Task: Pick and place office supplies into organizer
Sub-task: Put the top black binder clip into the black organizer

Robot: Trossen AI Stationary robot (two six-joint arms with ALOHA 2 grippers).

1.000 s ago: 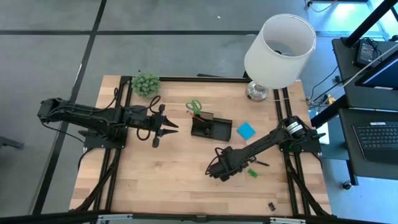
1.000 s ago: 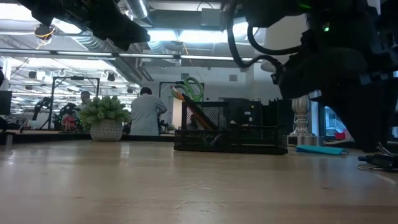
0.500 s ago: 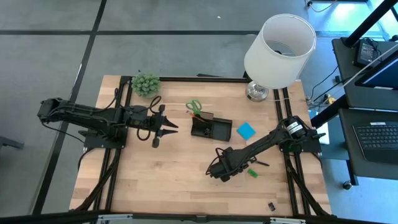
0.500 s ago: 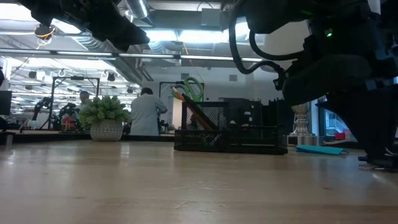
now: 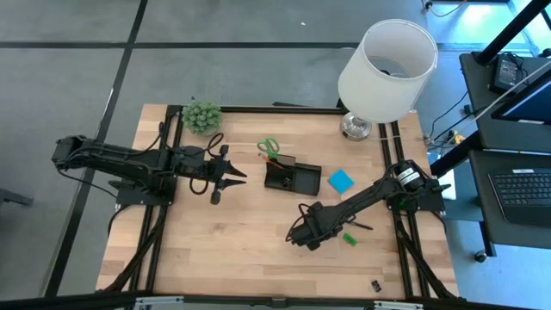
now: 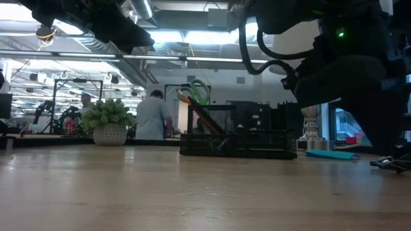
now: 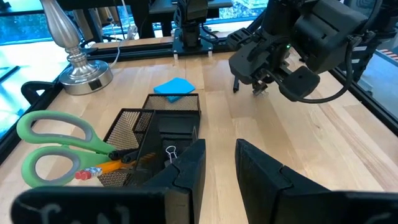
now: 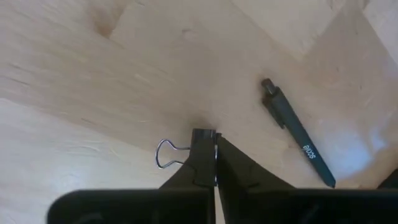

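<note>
The black organizer [image 5: 291, 176] sits in the middle of the surface [image 5: 232, 245]. On its near side the wood is wide and bare, so my hands can pass there. My left hand [image 5: 225, 176] hangs just beside the organizer with a clear gap between. The scissors [image 5: 269, 148] stick up from it. The blue pad [image 5: 341, 181] lies close beside it. Past that pad, the big lamp [image 5: 385, 69] blocks the far corner. My right hand [image 5: 300, 234], pinched shut, is low near the organizer, with a pen [image 8: 297, 142] beside it.

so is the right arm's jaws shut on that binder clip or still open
Shut on the binder clip: the right gripper has its jaws pressed together, the clip's wire loop sticking out beside them.
</note>
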